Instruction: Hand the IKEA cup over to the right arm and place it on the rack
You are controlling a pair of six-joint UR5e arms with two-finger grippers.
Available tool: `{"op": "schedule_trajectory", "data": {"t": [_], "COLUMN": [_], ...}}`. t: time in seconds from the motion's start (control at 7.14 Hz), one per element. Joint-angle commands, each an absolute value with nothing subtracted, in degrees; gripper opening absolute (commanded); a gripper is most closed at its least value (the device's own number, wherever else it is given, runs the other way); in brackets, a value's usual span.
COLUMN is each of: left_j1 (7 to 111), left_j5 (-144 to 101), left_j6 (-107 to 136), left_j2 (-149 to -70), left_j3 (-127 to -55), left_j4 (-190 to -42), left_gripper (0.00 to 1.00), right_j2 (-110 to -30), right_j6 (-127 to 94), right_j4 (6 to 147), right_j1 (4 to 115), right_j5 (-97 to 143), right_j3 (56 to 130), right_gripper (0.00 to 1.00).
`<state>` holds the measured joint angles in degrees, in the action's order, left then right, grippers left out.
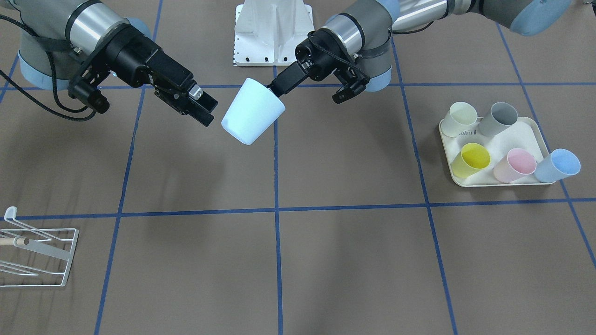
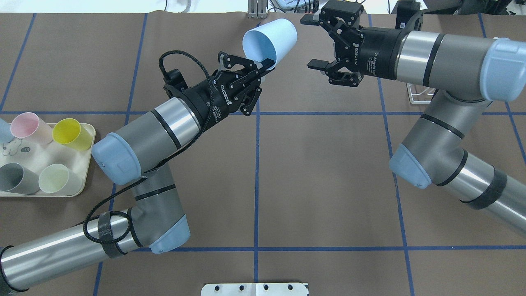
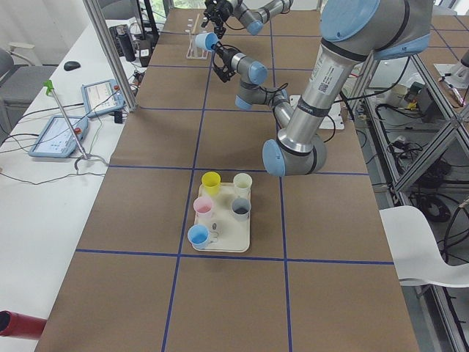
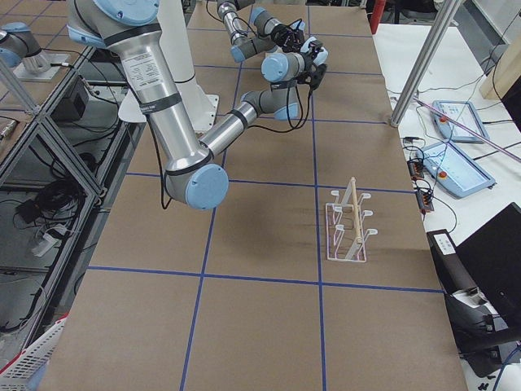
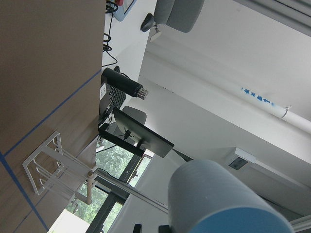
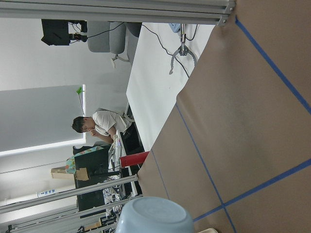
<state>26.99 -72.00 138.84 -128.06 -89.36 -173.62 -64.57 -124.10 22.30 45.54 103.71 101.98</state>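
Pale-blue cup (image 2: 271, 39) pinched by left pincer (image 2: 269, 65), right pincer (image 2: 310, 41) agape beside

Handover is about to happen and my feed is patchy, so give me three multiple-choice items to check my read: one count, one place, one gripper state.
1. How many cups are at the cream tray? A three; B five; C seven.
2. Where is the light-blue cup? A on the tray; B on the floor; C in mid-air.
3. How is the right gripper? A open; B shut on the cup; C shut on nothing.

Answers:
1 B: there is one each in cream, grey, yellow, pink and blue.
2 C: the left gripper holds it aloft by the rim.
3 A: in the overhead view its fingers stand wide apart near the cup's base.
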Motion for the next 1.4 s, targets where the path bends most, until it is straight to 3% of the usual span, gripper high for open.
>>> {"op": "schedule_trajectory", "data": {"t": [0.0,1.26], "left_j1": [25.41,23.82], "left_j5": [-69.72,-68.55], "left_j6": [138.78,138.69], "left_j2": [-129.81,-131.92], "left_j3": [-87.90,-87.45], "left_j4": [-173.41,-171.74], "left_gripper": [0.00,0.00], "right_j2": [-64.51,-64.42], "right_j6": [-124.10,-124.10], "right_j4": [22.24,21.88], "right_j1": [45.35,45.18], "right_j5": [103.71,103.71], "right_j3": [101.95,101.60], "right_gripper": [1.00,1.00]}}
